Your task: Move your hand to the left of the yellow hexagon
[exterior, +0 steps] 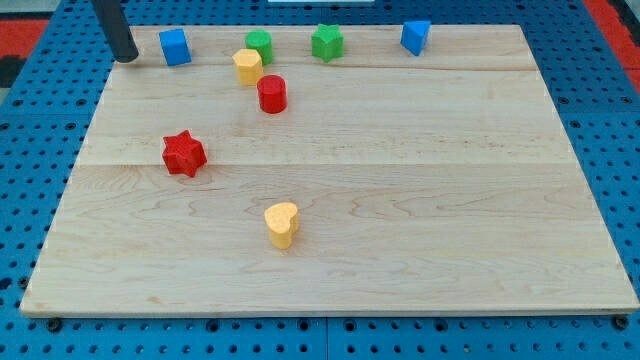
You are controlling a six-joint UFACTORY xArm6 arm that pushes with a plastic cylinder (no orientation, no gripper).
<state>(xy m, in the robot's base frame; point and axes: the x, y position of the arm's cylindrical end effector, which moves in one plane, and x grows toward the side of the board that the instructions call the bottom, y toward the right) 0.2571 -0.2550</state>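
Standing at the far left corner of the wooden tabletop (330,270), at the view's top left, my tip (127,59) rests at the board's edge, just left of a blue cube (175,46) and apart from it. The arm ends in a plain dark rod with no jaws, so it holds nothing and touches no block.

The yellow hexagon (248,66) sits near the view's top, well to the right of my tip, with the blue cube between the two. A green block (260,43) of rounded shape stands just behind the hexagon, touching or nearly touching it; which cannot be told. A red cylinder (272,94) stands just below and to the right of the hexagon.

Farther along the top edge, a green star-like block (327,42) sits near the middle, and a second blue block (416,36), angular in outline, lies toward the view's right. A red star (184,153) lies alone on the left half of the board, and a yellow heart-shaped block (282,223) stands near the centre, toward the view's bottom.

No brand, label or writing can be read anywhere. The tabletop rests on a blue perforated surface (40,140).
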